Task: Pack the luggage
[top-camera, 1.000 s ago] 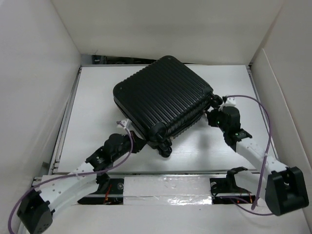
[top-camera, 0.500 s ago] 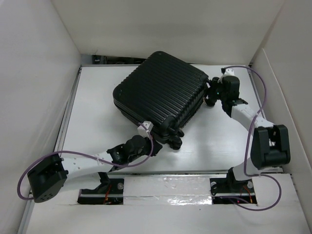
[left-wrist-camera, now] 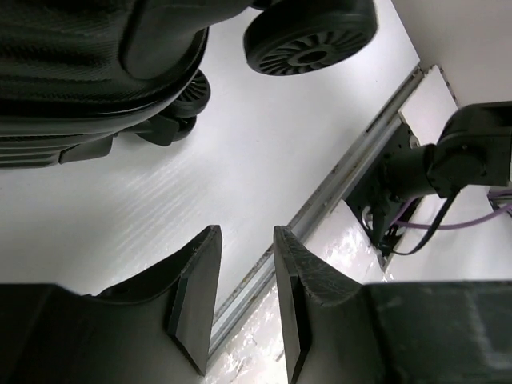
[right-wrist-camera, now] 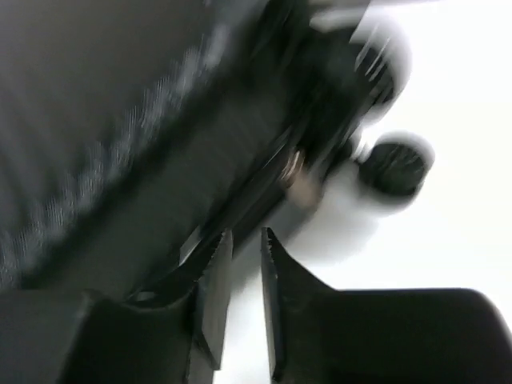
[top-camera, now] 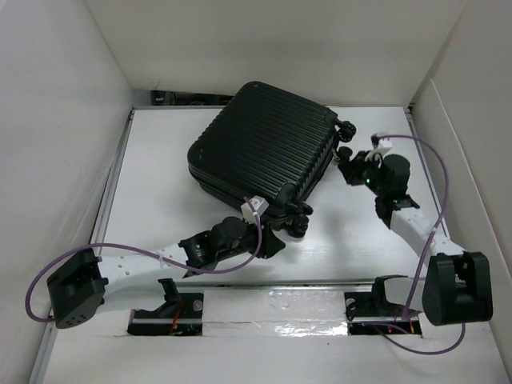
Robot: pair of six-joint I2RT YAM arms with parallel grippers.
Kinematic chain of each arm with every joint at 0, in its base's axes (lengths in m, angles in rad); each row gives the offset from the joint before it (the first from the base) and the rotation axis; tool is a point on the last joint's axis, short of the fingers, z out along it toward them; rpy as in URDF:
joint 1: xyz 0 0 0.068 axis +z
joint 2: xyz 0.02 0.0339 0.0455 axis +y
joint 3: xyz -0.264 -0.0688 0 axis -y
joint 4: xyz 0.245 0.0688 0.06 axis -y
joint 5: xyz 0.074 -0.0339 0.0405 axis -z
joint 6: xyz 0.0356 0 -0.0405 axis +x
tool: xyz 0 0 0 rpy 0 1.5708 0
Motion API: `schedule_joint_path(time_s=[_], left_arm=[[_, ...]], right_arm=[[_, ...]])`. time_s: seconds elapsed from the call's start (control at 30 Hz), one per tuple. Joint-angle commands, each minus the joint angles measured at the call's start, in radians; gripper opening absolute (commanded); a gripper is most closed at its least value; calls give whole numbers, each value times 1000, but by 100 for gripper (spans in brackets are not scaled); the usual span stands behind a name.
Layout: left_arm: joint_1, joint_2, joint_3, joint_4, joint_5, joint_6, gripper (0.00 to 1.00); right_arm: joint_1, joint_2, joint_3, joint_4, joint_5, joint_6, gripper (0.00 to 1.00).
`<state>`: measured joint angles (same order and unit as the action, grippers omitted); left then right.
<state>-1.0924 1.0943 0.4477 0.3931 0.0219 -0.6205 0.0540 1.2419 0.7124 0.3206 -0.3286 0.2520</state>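
The luggage (top-camera: 264, 148), a black ribbed hard-shell suitcase, lies closed and flat on the white table, turned at an angle. My left gripper (top-camera: 270, 243) sits just in front of its near wheeled corner, jaws almost together with nothing between them. In the left wrist view the gripper (left-wrist-camera: 246, 236) points at bare table, with the suitcase wheels (left-wrist-camera: 308, 36) above it. My right gripper (top-camera: 349, 171) is beside the suitcase's right edge near the far wheels (top-camera: 346, 128). The blurred right wrist view shows the gripper (right-wrist-camera: 245, 238) nearly shut and empty against the suitcase side (right-wrist-camera: 120, 136).
White walls (top-camera: 72, 120) close in the table on the left, back and right. A metal rail (top-camera: 280, 282) runs along the table's near edge. Purple cables (top-camera: 428, 172) loop off both arms.
The suitcase has turned and slid toward the back. My left gripper swept right along its near side to the wheeled corner. My right gripper swung to the far right corner, then drew back.
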Motion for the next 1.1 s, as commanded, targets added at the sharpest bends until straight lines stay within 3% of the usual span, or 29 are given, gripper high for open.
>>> schedule_joint_path(time_s=[0.0,0.1,0.17,0.23,0.27,0.3,0.37,0.57,0.77,0.8,0.97,1.07], left_arm=[[-3,-59,68,-40,47,33,30],[-3,-79,106,-86,41,39,37],[-3,-88,123,-68,32,38,50],[-3,-83,147,-51,20,30,56],[-3,-74,160,-53,13,28,59],[-3,-51,173,-54,6,28,60],[-3,-8,209,-54,7,28,61],[-3,35,243,-31,26,13,61],[-3,50,243,-27,13,1,61],[-3,53,246,-26,12,1,61],[-3,59,253,-20,3,1,62],[-3,72,259,-10,3,2,62]], right_arm=[[41,-51,-135,112,-164,6,4],[128,-76,-207,142,-210,-11,0],[165,-81,-243,173,-210,-14,0],[199,-73,-281,221,-207,-16,7],[208,-67,-290,239,-210,-22,13],[208,-59,-298,265,-213,-25,25],[233,-23,-303,290,-236,-31,36],[253,76,-277,362,-303,-60,44],[273,16,-297,279,-242,-103,41],[273,-2,-303,253,-228,-103,34],[273,-126,-338,138,-96,-100,15],[273,-174,-356,97,-69,-92,13]])
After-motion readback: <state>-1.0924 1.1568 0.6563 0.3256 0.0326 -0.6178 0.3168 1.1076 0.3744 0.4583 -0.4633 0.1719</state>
